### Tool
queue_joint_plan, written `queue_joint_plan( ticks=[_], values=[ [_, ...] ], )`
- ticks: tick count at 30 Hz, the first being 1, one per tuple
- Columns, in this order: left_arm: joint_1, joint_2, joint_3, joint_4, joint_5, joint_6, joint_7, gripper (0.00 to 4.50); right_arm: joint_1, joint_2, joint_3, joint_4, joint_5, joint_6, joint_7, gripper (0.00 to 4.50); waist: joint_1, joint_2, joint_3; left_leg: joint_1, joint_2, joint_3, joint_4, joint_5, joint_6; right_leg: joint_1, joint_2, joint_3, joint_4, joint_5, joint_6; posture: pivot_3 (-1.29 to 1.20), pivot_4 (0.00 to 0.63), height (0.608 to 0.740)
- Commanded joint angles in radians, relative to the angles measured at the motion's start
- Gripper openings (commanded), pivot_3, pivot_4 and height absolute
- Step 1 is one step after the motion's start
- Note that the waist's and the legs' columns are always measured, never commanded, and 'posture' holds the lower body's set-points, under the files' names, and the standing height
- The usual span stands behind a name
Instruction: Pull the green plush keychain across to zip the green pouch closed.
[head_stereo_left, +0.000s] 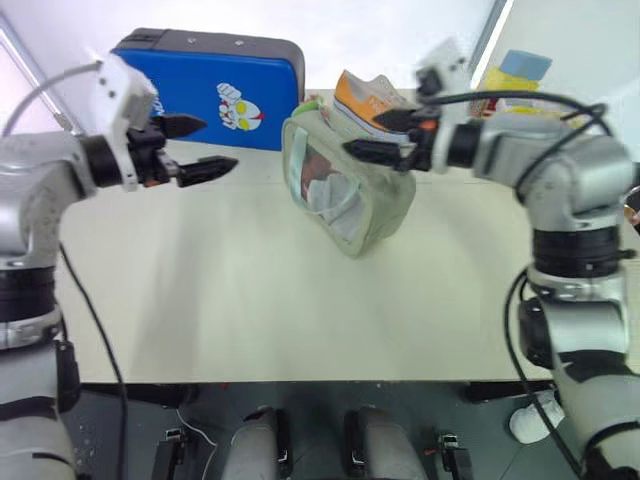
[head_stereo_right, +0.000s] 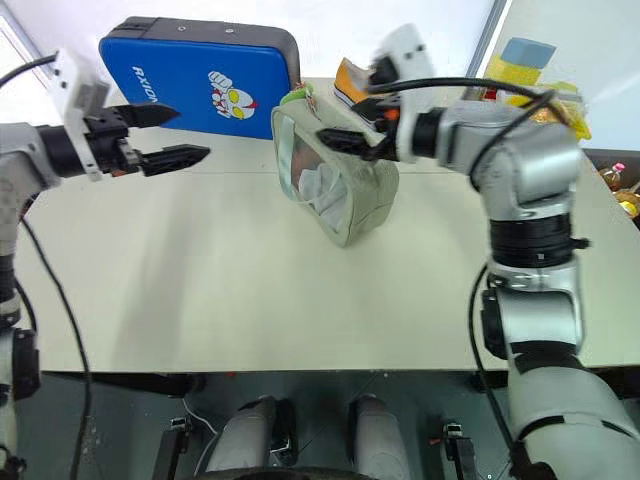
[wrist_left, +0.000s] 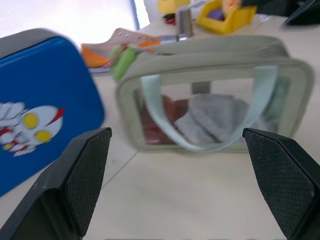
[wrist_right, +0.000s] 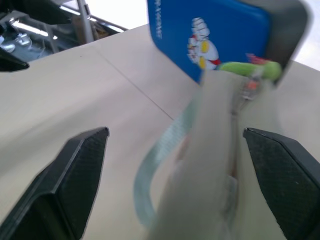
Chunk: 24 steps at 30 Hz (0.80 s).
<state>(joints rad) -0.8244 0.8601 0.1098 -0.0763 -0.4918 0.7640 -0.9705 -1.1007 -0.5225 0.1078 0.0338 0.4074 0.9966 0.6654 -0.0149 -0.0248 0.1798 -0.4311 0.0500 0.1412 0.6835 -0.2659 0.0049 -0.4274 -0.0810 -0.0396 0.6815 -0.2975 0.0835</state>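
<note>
Nearest my head camera is the front edge of the cream table, bare across its near half. Both arms are raised above it, facing each other with the green pouch between them.

My left gripper hangs above the table's left side, well apart from the pouch, pointing toward it. Its two black fingers are spread wide with nothing between them. In the left wrist view the fingertips frame the pouch's clear window from a distance, with no contact.

My right gripper is at the pouch's right end, by its upper edge. Its fingers are also spread wide and I see nothing clamped. In the right wrist view the pouch's top runs up between the two fingers. Whether either finger touches the fabric, I cannot tell.

I note the pouch stands upright toward the back of the table, window facing my left arm, its light-green strap looping down across the window. Grey and reddish contents show through the plastic.

At the pouch's far end sits the green plush keychain, on the top edge, close against the blue cartoon case that stands behind it. An orange-sided shoe lies behind the pouch, and yellow items sit beyond that.
</note>
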Motion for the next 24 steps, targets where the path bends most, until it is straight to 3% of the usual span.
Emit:
queue_joint_plan(
  ticks=[1,6,8,11,12,15,19,24],
  values=[
    [0.014,0.007,0.020,-0.089,-0.021,0.024,0.027,4.49,0.014,0.006,0.065,0.024,-0.094,-0.078,-0.028,4.48,0.002,0.000,0.000,0.000,-0.001,0.000,0.000,0.000,0.000,0.000,0.000,0.000,0.000,0.000,0.000,0.00,0.150,0.740],
    [0.078,0.036,0.041,-0.120,-0.013,0.021,0.048,4.49,0.037,0.014,0.106,0.030,-0.119,-0.085,0.002,4.48,-0.004,0.000,0.000,0.000,0.000,0.000,0.000,0.000,0.000,0.000,0.000,0.000,0.000,0.000,0.000,0.00,0.150,0.740],
    [0.091,0.031,0.049,-0.135,-0.023,0.030,0.065,4.50,0.034,0.013,0.116,0.054,-0.141,-0.108,0.007,3.64,-0.005,0.000,0.000,0.000,0.001,0.000,0.000,0.000,0.000,-0.001,0.001,0.000,0.000,0.000,0.000,0.00,0.150,0.740],
    [0.104,0.027,0.052,-0.159,-0.031,0.036,0.085,4.50,0.023,0.014,0.122,0.076,-0.163,-0.146,0.028,1.95,-0.005,0.000,0.000,0.000,0.001,0.000,0.000,0.000,0.000,-0.001,0.001,0.000,0.000,0.000,0.000,0.00,0.150,0.740],
    [0.106,0.027,0.054,-0.163,-0.034,0.037,0.089,4.50,0.020,0.013,0.127,0.080,-0.172,-0.161,0.036,1.67,-0.005,0.000,0.000,0.000,0.001,0.000,0.000,0.000,0.000,0.000,0.001,0.000,0.000,0.000,0.000,0.00,0.150,0.740],
    [0.114,0.034,0.060,-0.158,-0.028,0.031,0.098,4.50,0.021,-0.004,0.160,0.100,-0.223,-0.252,0.079,0.23,-0.005,0.000,0.000,0.000,0.001,0.000,0.000,0.000,0.000,0.000,0.001,0.000,0.000,0.000,0.000,0.00,0.150,0.740],
    [0.103,0.113,0.085,-0.073,0.016,-0.018,0.069,4.50,0.059,-0.086,0.209,0.157,-0.308,-0.669,0.257,0.07,-0.006,0.000,0.000,0.000,0.001,0.000,0.000,0.000,0.000,-0.001,0.001,0.000,0.000,0.000,0.000,0.00,0.150,0.740],
    [0.095,0.190,0.109,0.006,0.022,-0.058,0.028,4.50,0.038,-0.128,0.157,0.301,-0.282,-0.930,0.434,0.07,-0.006,0.000,0.000,0.000,0.001,0.000,0.000,0.000,0.000,-0.001,0.001,0.000,-0.001,0.000,0.000,0.00,0.150,0.740]
  ],
)
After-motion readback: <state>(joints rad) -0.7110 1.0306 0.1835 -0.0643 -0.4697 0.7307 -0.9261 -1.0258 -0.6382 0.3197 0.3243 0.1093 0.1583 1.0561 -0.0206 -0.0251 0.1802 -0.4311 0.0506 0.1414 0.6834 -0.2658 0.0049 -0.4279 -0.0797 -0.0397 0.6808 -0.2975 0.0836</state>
